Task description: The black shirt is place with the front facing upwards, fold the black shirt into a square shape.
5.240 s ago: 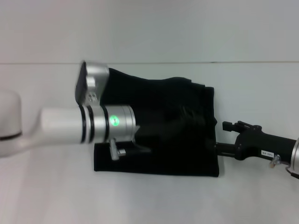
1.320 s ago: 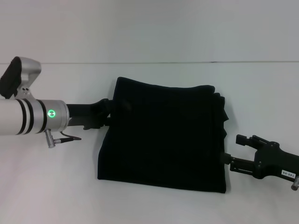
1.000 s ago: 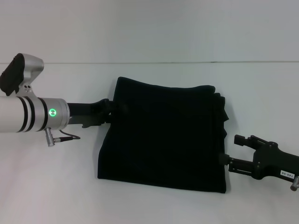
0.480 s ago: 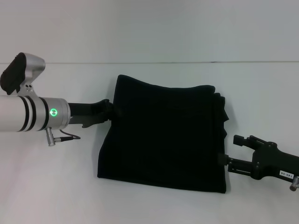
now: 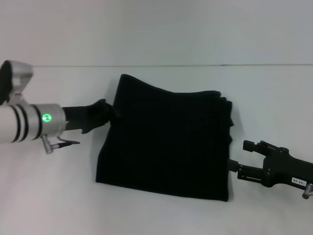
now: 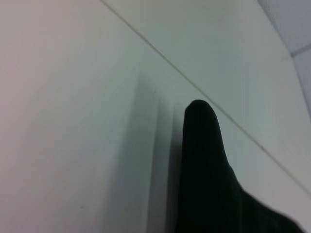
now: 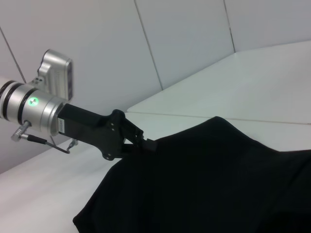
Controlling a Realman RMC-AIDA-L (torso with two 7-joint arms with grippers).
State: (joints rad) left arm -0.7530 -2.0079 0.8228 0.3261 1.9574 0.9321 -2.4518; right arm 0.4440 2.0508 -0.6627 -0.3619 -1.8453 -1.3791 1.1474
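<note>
Black shirt (image 5: 166, 142) folded, near square. Left gripper (image 5: 108, 113) pinching 9 o'clock edge; right gripper (image 5: 234, 167) at 4 o'clock, open. Pull gently, flat.

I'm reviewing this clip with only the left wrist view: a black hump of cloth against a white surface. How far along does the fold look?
Observer: In the head view, the black shirt lies as a roughly square folded stack, with layered edges along its right side.
Operator: Where is the left gripper?
Observer: The left gripper is at the shirt's left edge. In the right wrist view, its tip meets the cloth edge.
Operator: And the other arm?
Observer: The right gripper sits low over the table, at the shirt's near right edge.
</note>
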